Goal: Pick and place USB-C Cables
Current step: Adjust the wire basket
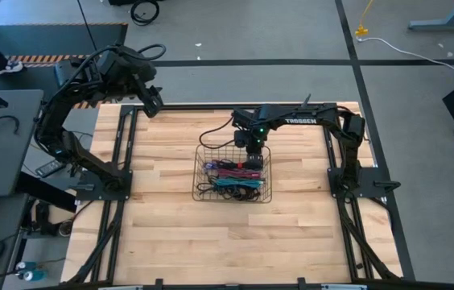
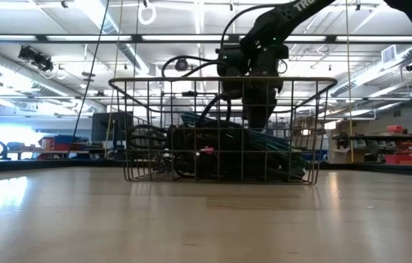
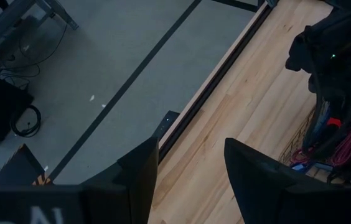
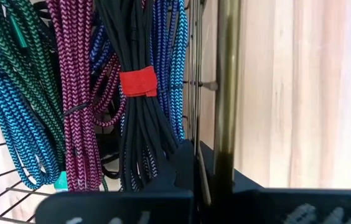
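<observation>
A wire mesh basket (image 1: 194, 173) stands mid-table and holds several USB-C cables (image 1: 231, 181): teal, blue, magenta and black. My right gripper (image 1: 251, 155) reaches down into the basket's far right part, shut on nothing, beside a black cable bundle (image 4: 132, 43) bound with a red tie (image 4: 138, 82). Teal (image 4: 14, 93), magenta (image 4: 76, 93) and blue (image 4: 169, 62) cables lie beside the bundle. My left gripper (image 3: 191, 180) is open and holds nothing. It stays high over the table's far left corner (image 1: 153, 103). My right gripper holds nothing between its shut fingers. The fingers point steeply down from above. The bundle lies below them inside the basket, close to the basket's right wall (image 4: 228, 93), among the other cables.
The basket's rim (image 2: 220, 80) and mesh walls surround my right gripper (image 2: 257, 109). Bare wooden tabletop (image 1: 211, 242) lies around the basket on all sides. Black frame rails (image 1: 122, 161) run along the table's left and right edges.
</observation>
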